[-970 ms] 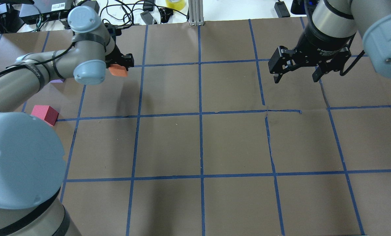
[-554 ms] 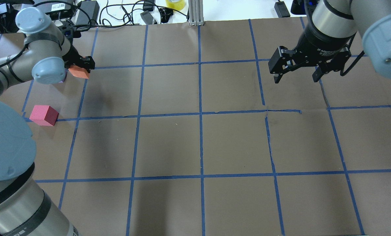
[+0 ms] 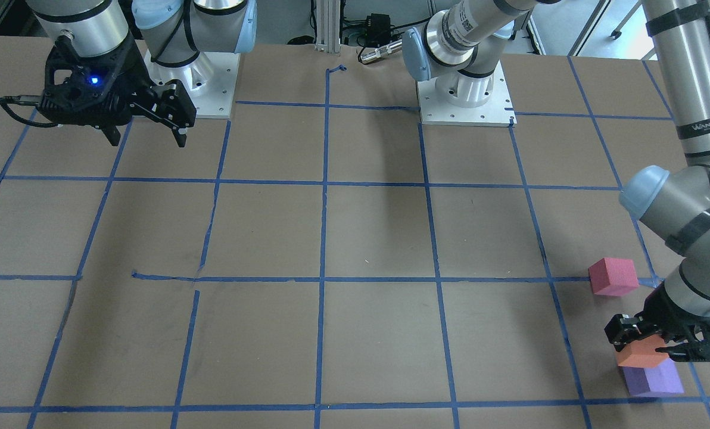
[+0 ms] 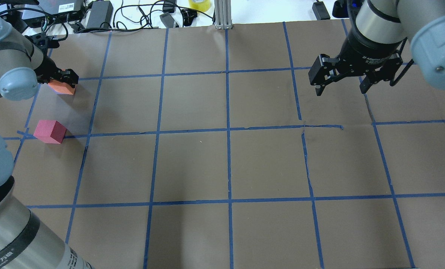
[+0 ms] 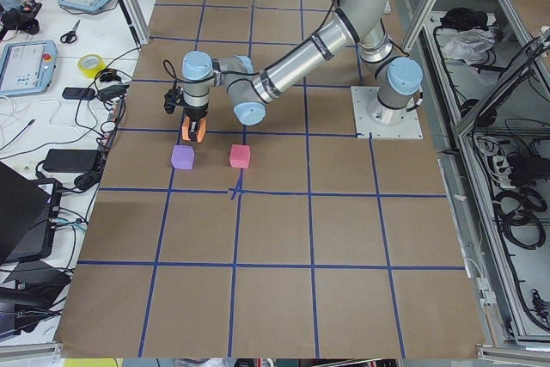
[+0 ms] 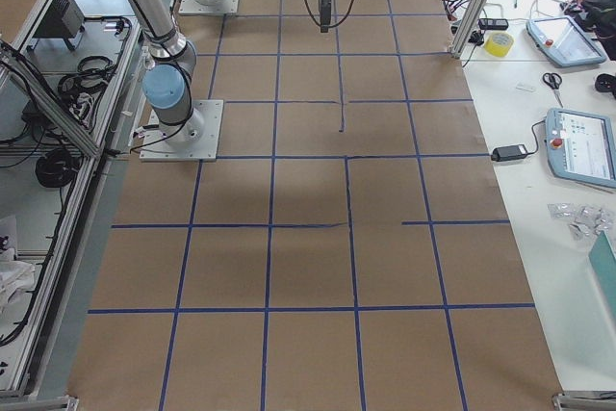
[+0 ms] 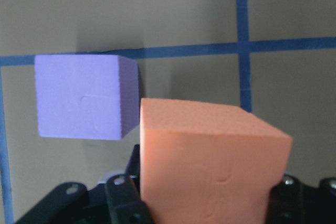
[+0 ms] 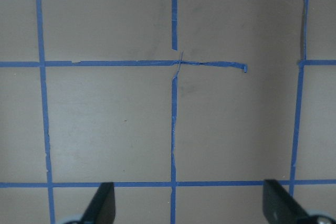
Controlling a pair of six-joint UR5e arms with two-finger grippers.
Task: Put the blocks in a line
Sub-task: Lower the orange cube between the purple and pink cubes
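Gripping the orange cube (image 3: 641,355), the left gripper (image 3: 665,342) hangs at the front-facing view's 4 o'clock edge. The purple cube (image 3: 653,379) lies just beside the orange one at its 5 o'clock, and the pinkish-red cube (image 3: 613,276) sits apart at its 11 o'clock. The right gripper (image 3: 148,140) hovers at 10 o'clock, jaws spread and holding nothing.

Overhead, the pinkish-red cube sits at the orange cube's 6 o'clock; the arm hides the purple cube.

From the left end, the pinkish-red cube lies at the purple cube's 3 o'clock.

The left wrist camera shows the purple cube at the orange cube's 10 o'clock, against a blue tape line (image 7: 189,50).

The right wrist camera shows fingers (image 8: 102,203) wide apart over brown paper (image 8: 105,124).
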